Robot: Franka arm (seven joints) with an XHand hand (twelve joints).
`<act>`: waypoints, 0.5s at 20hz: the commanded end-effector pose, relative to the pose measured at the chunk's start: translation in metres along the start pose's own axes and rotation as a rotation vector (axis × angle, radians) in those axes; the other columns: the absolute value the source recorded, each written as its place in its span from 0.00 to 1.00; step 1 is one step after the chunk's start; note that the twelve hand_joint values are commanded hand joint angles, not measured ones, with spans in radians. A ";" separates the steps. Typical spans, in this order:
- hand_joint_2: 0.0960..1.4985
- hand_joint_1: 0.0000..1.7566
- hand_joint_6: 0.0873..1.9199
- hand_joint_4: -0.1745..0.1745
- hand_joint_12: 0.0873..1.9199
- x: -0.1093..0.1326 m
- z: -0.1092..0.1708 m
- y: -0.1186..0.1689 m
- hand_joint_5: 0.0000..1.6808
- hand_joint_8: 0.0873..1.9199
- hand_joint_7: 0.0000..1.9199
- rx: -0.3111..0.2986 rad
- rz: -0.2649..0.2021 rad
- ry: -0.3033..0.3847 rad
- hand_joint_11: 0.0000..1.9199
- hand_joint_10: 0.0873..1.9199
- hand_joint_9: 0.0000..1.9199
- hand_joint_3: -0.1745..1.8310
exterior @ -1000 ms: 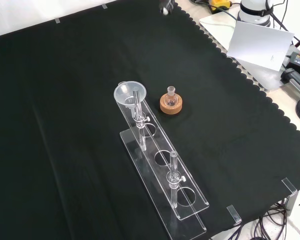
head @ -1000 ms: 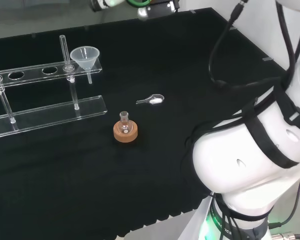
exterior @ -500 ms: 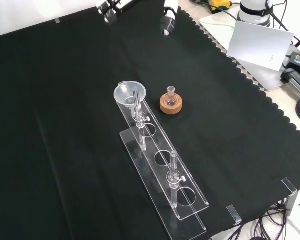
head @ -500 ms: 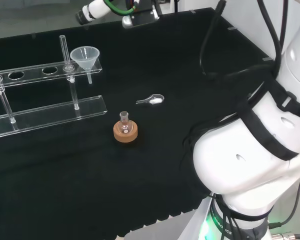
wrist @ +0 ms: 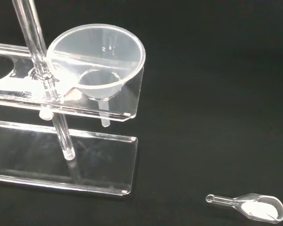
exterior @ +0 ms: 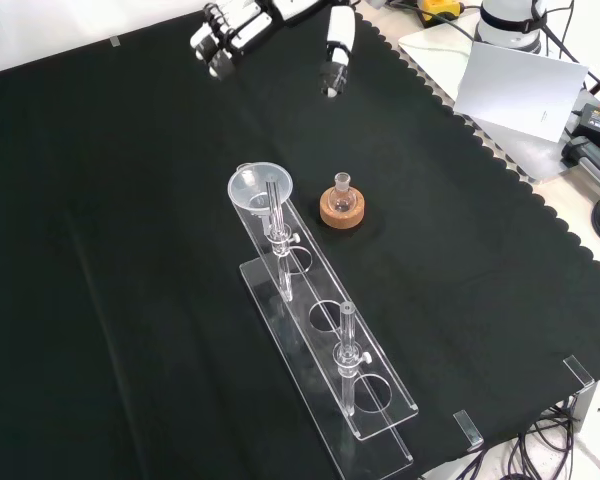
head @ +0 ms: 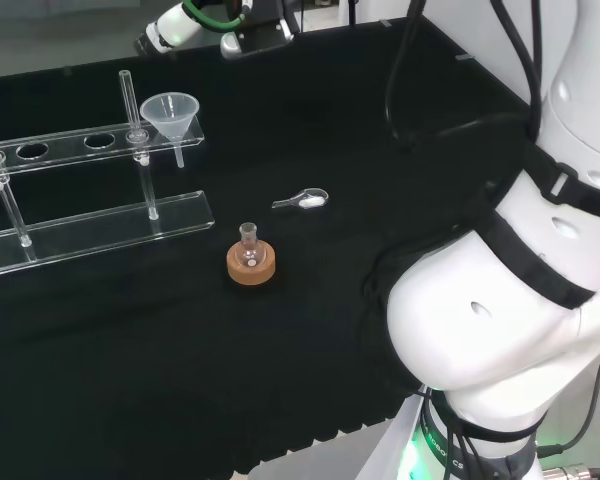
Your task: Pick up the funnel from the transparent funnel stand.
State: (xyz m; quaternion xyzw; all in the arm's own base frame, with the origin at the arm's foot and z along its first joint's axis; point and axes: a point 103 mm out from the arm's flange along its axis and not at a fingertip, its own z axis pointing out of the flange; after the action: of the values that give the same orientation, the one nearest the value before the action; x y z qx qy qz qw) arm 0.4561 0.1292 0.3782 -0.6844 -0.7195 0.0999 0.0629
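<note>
now further into the front view's top than half a second ago, hand (exterior: 242,28) with fingers spread straight, holding nothing. funnel (exterior: 259,188) seated upright in the end hole of the transparent funnel stand (exterior: 370,400), mouth up, stem down, frame centre. beside it flask on cork ring (exterior: 341,205); small scoop (head: 304,200) apart.

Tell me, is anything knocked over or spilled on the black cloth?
Nothing looks spilled. The funnel sits upright in the end hole of the clear funnel stand, and the small flask stands in its cork ring. A little clear scoop with white powder lies on its side on the cloth, its powder still inside.
</note>
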 end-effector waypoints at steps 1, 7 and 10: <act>0.46 0.19 0.00 0.81 0.41 0.006 0.001 0.023 0.00 0.00 0.00 0.041 -0.016 -0.014 0.00 0.00 0.00 0.09; 0.46 0.19 0.00 0.79 0.44 0.008 0.006 0.036 0.00 0.00 0.00 0.081 -0.032 -0.037 0.00 0.00 0.00 0.09; 0.46 0.19 0.00 0.77 0.46 0.009 0.011 0.041 0.00 0.00 0.00 0.065 -0.036 -0.031 0.00 0.00 0.00 0.09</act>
State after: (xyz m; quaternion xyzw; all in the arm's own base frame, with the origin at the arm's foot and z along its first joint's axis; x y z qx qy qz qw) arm 0.4901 0.1389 0.3645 -0.6707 -0.7258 0.1312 0.0782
